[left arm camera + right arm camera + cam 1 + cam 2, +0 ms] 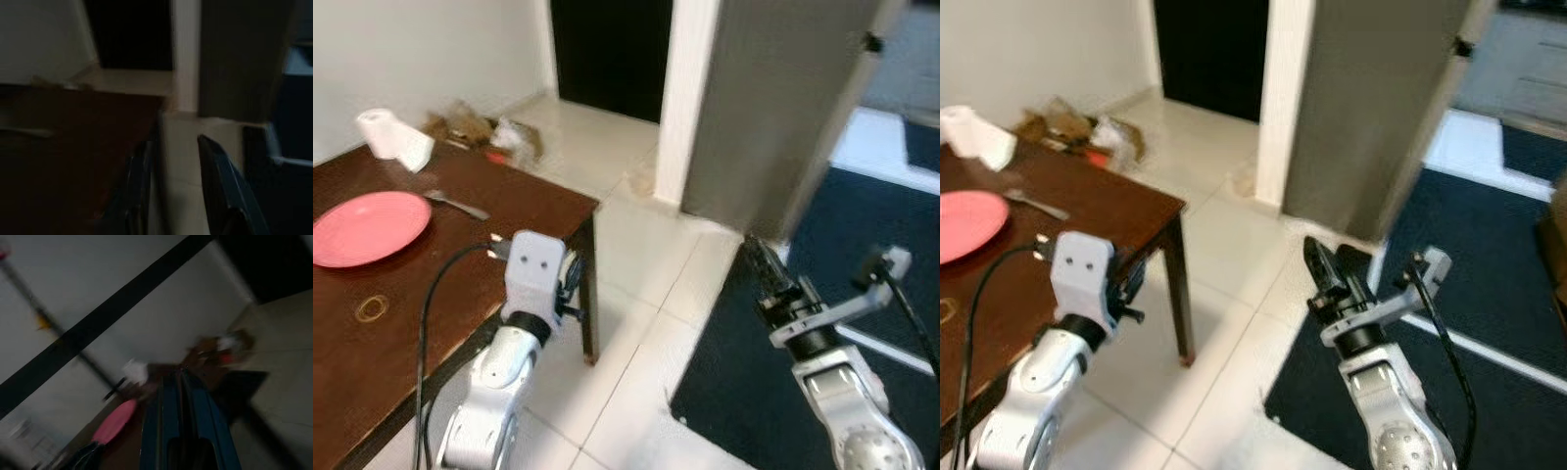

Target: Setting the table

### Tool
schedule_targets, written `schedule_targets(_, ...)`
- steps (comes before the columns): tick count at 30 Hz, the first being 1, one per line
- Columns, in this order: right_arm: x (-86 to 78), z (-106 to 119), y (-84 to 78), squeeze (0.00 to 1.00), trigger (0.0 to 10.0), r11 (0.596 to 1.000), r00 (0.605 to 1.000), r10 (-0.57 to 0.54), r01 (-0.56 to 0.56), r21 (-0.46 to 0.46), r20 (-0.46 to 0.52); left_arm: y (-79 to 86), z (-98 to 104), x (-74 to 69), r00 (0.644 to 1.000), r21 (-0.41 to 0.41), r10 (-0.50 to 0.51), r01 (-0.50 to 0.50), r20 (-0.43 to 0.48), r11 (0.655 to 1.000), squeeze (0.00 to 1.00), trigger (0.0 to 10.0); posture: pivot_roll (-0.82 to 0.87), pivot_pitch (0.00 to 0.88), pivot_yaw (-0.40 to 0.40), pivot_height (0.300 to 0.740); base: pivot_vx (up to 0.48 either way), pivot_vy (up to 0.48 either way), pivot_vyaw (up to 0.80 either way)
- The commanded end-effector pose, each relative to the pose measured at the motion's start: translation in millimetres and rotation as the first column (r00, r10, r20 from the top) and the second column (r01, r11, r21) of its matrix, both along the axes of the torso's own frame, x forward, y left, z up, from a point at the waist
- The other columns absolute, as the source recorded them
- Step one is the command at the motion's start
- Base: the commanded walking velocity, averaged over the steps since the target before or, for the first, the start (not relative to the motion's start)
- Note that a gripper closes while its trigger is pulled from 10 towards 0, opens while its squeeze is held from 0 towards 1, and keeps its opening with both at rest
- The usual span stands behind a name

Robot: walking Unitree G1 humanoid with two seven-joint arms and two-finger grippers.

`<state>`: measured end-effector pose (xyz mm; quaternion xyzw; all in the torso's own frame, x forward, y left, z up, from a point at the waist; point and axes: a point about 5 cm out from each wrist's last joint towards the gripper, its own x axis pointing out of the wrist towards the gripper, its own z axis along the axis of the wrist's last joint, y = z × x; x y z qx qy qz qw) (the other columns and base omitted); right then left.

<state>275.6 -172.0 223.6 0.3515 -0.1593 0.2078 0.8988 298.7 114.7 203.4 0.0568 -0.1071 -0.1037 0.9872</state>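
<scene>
— Where are your 2 arms?
— Left gripper (pixel 181 196) is raised, fingers parted. Right gripper (pixel 1317 259) points up and forward, its fingers (pixel 183 431) pressed together.

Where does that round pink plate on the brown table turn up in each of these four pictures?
Left eye view: round pink plate on the dark brown wooden table, at the picture's left edge.
Right eye view: far left, cut off by the edge.
Left wrist view: too dark and blurred to make it out.
Right wrist view: a blurred pink shape.
Shared landmark: the white paper roll beyond the plate.
</scene>
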Motion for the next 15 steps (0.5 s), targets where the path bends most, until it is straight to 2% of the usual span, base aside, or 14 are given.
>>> schedule_targets(1, -3.6, -0.9, 1.4, 0.0, 10.0, 1.0, 1.0, 0.022, -0.022, -0.003, 0.002, -0.4, -3.0, -0.4, 1.0, -0.001, 0.0, 0.0, -0.017, 1.0, 0.0, 10.0, 0.04, 0.077, 0.034, 0.74, 0.0, 0.0, 0.79)
schedule_targets(15, -5.9, -1.2, 2.9, 0.0, 10.0, 0.999, 0.999, 0.045, -0.045, -0.024, -0.005, 2.2, -5.4, 1.7, 0.999, 0.012, 0.024, -0.023, -0.03, 1.0, 0.0, 10.0, 0.04, 0.084, 0.033, 0.74, 0.0, 0.0, 0.79)
